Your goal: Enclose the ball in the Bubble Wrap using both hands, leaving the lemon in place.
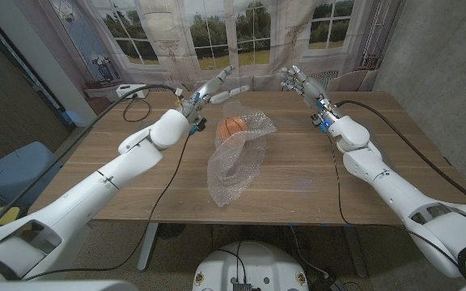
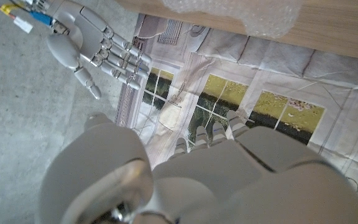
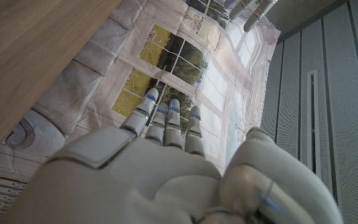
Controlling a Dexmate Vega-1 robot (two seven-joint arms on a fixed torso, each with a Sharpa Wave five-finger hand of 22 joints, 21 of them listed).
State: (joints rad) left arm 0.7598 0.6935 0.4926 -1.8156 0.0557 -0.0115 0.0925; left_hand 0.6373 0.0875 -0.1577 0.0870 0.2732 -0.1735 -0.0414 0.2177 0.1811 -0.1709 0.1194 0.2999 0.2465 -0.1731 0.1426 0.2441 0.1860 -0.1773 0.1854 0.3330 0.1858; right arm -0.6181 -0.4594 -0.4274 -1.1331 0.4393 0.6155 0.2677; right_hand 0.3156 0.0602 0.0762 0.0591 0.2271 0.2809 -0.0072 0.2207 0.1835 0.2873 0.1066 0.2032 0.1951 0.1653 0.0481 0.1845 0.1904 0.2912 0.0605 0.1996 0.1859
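A window-scene backdrop (image 1: pixel 217 32) hangs behind the wooden table (image 1: pixel 298 174), beside grey walls (image 1: pixel 435 48).

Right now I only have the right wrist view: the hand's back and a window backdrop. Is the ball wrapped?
Observer: Only partly. In the head view the orange ball sits at the far end of the Bubble Wrap, which bunches around it.
Reviewer: Is the left hand holding the wrap?
Observer: No. The left hand hovers just beyond the ball, fingers apart, holding nothing.
Reviewer: And the right hand?
Observer: The right hand is raised to the wrap's right, apart from it, also holding nothing.
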